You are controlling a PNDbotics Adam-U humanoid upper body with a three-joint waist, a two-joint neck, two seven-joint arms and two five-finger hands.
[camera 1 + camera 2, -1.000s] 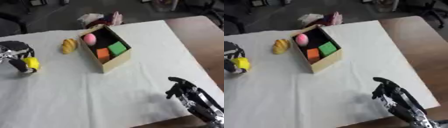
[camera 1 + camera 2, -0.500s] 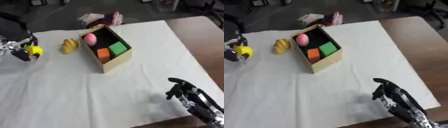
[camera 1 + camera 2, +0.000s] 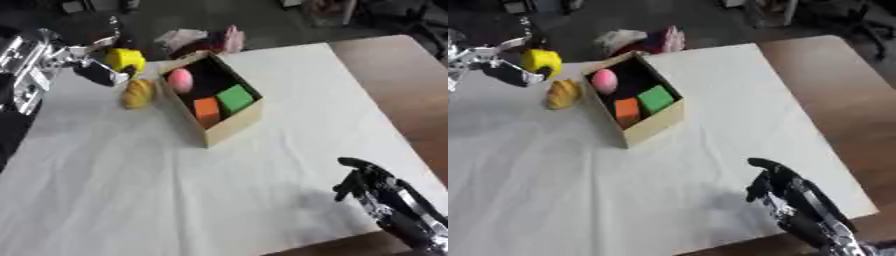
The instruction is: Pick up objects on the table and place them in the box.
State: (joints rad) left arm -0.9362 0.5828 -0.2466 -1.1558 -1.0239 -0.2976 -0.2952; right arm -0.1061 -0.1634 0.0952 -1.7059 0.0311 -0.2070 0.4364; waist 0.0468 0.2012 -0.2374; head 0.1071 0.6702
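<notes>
Left hand [image 3: 83,62] pinching yellow object [image 3: 125,59] beside box [image 3: 229,125], right hand [image 3: 372,186] curled empty

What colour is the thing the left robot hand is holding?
Yellow object in the left robot hand, clearest in the left eye view.

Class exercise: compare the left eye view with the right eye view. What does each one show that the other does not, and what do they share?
Only the left eye view shows more of the left arm's silver body at its left edge. Only the right eye view shows the white cloth's near right corner and more brown table. Both show the left hand holding the yellow object, the box, the yellowish object beside it, and the right hand low down.
</notes>
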